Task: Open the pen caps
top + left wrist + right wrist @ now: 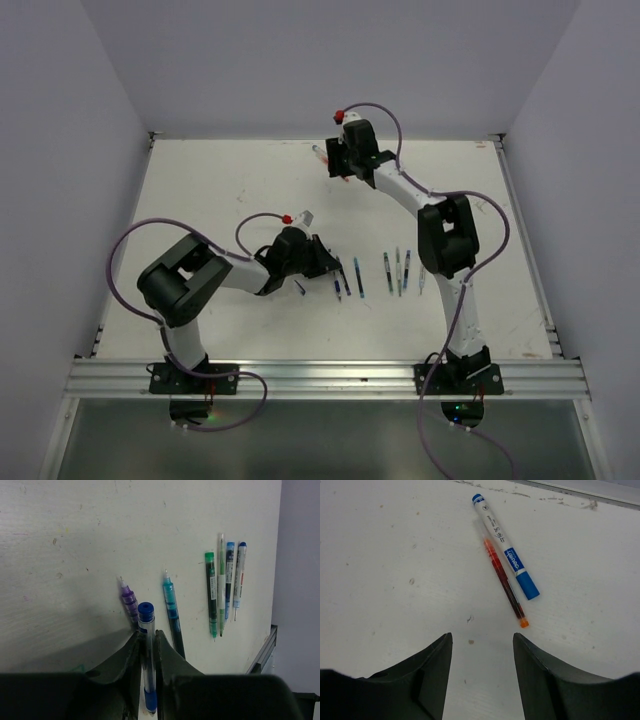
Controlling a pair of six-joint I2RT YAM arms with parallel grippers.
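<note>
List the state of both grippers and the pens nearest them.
Left gripper: shut on the blue-ended pen.
Right gripper: open, holding nothing.
Purple pen: lying flat, tip bare.
Teal pen: lying flat, tip bare.
White marker: lying flat, blue cap on.
Red pen: lying flat, cap unclear.

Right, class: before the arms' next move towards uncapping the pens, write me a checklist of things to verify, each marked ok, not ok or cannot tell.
1. The left gripper is shut on the clear-barrelled pen: ok.
2. That pen's blue cap sticks out past the fingers, free to grab: ok.
3. The right gripper is open: ok.
4. The right gripper is near that cap: not ok; it hovers over a thin red pen far across the white table.
5. The held pen is lifted off the table: cannot tell.
6. The purple pen lies apart from the left fingers: cannot tell.
</note>
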